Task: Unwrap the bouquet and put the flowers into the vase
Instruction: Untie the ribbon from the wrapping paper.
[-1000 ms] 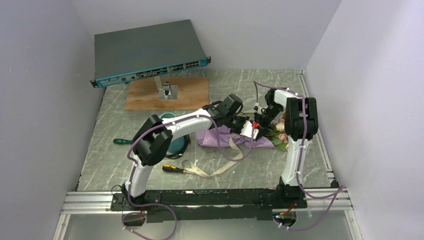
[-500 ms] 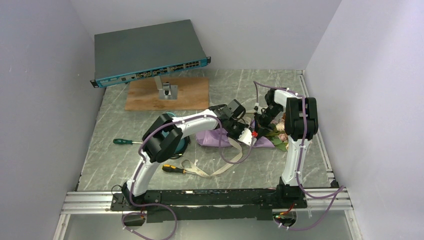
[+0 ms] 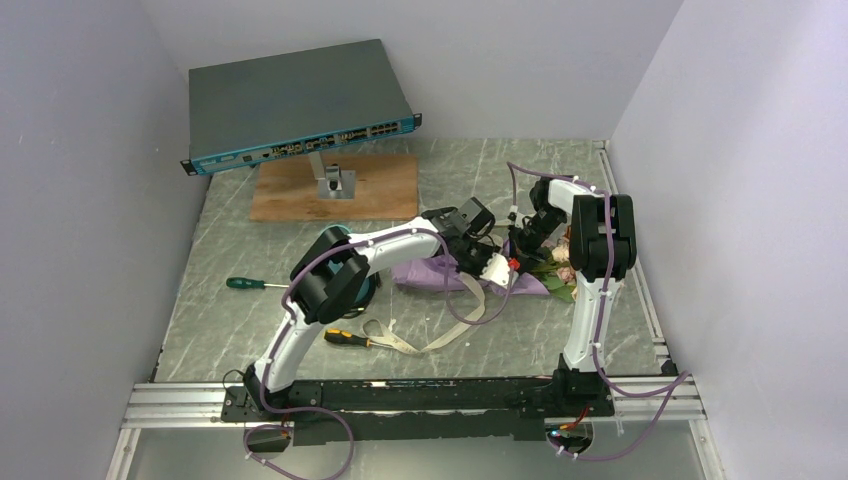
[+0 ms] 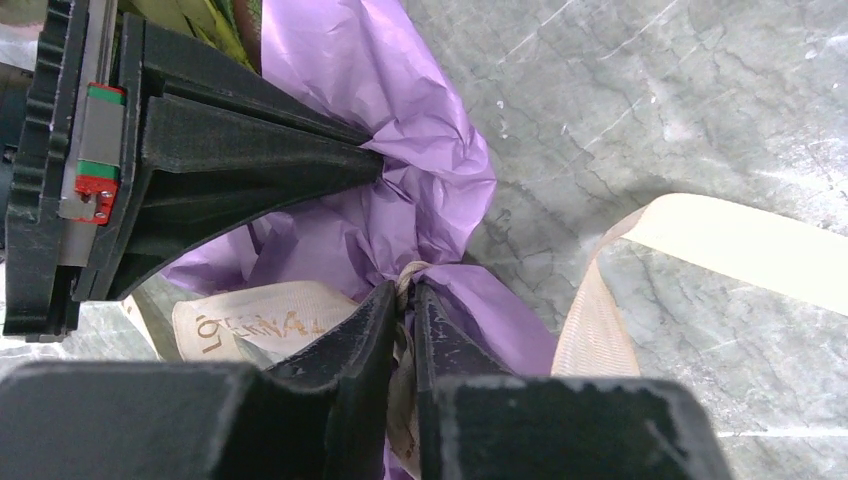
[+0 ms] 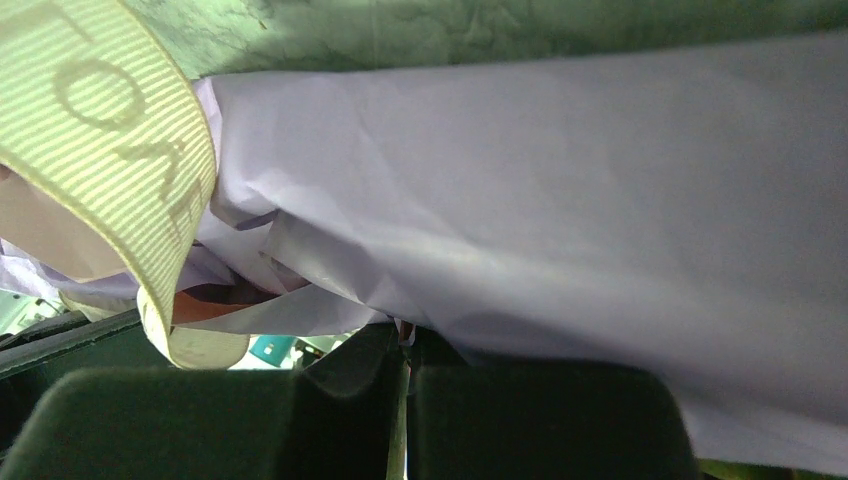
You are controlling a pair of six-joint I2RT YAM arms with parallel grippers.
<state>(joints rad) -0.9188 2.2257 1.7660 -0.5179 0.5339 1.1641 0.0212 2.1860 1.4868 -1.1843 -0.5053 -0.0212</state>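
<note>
White walls close in a grey marbled counter (image 3: pixel 230 330), where one network switch (image 3: pixel 295 105) stands over one wooden board (image 3: pixel 285 195). One bouquet (image 3: pixel 420 275) lies on its side mid-counter between the two arms, and its flowers (image 3: pixel 560 272) are bunched at the right end, too crowded to count. The right gripper (image 4: pixel 372 165), pressed together, appears to nip a fold of the purple paper (image 4: pixel 420 120). The left gripper (image 4: pixel 405 295) pinches the knot of the single cream ribbon (image 4: pixel 720 240), whose loose tail runs toward the near edge. The step looks like untying. The left should draw the knot steadily away while the right anchors the wrap, so nothing tears or drags. One teal vase (image 3: pixel 335 231) peeks from behind the left arm, close to the bouquet. Two tools lie at the left, a green-handled screwdriver (image 3: pixel 243 283) and a yellow-handled screwdriver (image 3: pixel 343 337).
</note>
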